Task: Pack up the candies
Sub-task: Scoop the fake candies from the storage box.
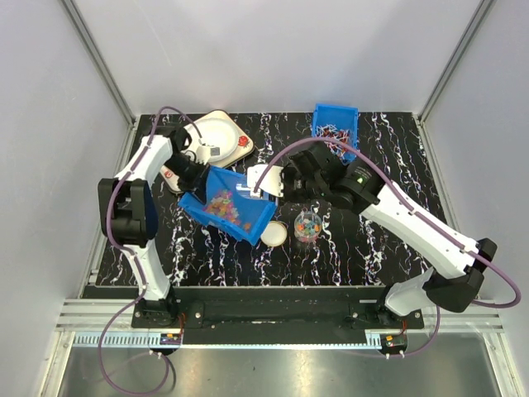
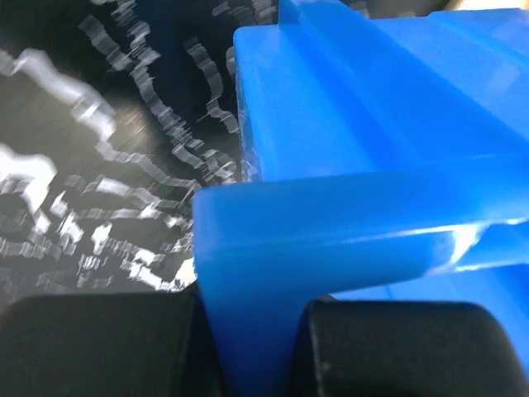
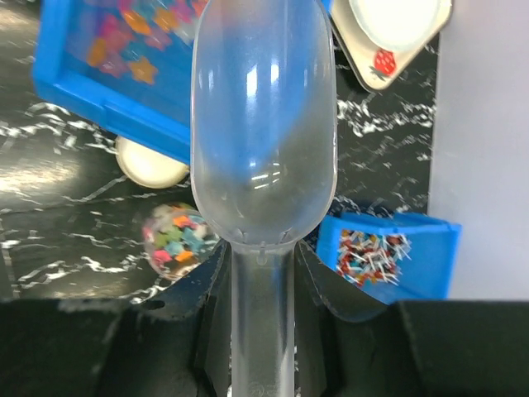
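Note:
The candies (image 1: 227,207) are small multicoloured pieces lying in a blue bin (image 1: 248,223) at the table's middle left. They show again as the candies (image 3: 142,69) at the top left of the right wrist view. My left gripper (image 1: 197,177) is shut on the bin's far-left wall (image 2: 347,165), which fills the gap between the black fingers (image 2: 91,347). My right gripper (image 1: 281,184) is shut on the handle of a clear plastic scoop (image 3: 263,124). The scoop's empty bowl (image 1: 263,182) hangs over the bin's right corner. A small clear jar (image 1: 307,225) partly filled with candies stands right of the bin.
A round white lid (image 1: 274,234) lies between bin and jar. A second blue bin (image 1: 335,128) of red-and-white wrapped sweets sits at the back right. A cream tray with strawberry marks, holding a round white plate, is at the back left. Grey walls enclose the table.

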`<state>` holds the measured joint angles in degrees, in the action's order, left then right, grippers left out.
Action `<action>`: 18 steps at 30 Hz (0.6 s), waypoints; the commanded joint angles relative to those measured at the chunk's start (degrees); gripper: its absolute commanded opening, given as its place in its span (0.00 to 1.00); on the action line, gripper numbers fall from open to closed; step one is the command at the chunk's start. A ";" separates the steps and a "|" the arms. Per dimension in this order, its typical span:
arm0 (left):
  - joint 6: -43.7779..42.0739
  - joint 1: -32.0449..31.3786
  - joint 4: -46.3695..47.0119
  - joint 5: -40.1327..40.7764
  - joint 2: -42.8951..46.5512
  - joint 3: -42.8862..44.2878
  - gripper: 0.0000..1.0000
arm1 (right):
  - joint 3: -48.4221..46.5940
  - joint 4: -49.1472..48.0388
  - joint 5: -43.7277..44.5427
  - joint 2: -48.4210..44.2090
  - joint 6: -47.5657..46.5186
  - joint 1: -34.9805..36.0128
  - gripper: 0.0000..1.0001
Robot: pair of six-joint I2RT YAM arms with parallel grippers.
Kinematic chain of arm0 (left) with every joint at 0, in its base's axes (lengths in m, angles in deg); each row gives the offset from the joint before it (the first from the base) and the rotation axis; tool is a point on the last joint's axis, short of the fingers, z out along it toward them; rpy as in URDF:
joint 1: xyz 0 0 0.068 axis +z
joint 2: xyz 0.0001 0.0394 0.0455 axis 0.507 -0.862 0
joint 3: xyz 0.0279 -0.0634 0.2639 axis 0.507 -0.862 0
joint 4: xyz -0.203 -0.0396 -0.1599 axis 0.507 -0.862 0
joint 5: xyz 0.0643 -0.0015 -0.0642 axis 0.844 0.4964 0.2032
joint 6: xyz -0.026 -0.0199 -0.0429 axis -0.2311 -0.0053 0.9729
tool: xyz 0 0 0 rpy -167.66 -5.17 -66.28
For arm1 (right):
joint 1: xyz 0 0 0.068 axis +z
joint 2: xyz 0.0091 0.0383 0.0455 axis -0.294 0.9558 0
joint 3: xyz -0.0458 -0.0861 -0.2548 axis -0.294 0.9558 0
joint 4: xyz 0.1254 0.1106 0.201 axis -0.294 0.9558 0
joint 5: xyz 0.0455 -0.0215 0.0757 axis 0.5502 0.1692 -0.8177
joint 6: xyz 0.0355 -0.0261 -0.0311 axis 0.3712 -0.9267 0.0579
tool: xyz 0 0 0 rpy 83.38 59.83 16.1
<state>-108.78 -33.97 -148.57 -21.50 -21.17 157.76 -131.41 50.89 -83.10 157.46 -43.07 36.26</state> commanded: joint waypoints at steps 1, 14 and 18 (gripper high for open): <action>-8.66 0.17 -16.17 -17.55 1.30 3.27 0.00 | -3.92 2.04 -7.63 -1.16 3.95 0.43 0.00; -5.29 -1.41 -8.91 -8.13 5.70 0.79 0.00 | -0.15 -2.18 -0.07 0.16 2.81 0.86 0.00; -4.54 -1.77 -10.29 -7.89 3.85 2.56 0.00 | -0.67 -2.18 0.37 0.78 2.55 1.13 0.00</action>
<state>-111.66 -35.39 -150.98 -23.30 -20.32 157.48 -131.36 51.24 -84.12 157.87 -40.80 36.48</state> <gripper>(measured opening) 0.111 0.349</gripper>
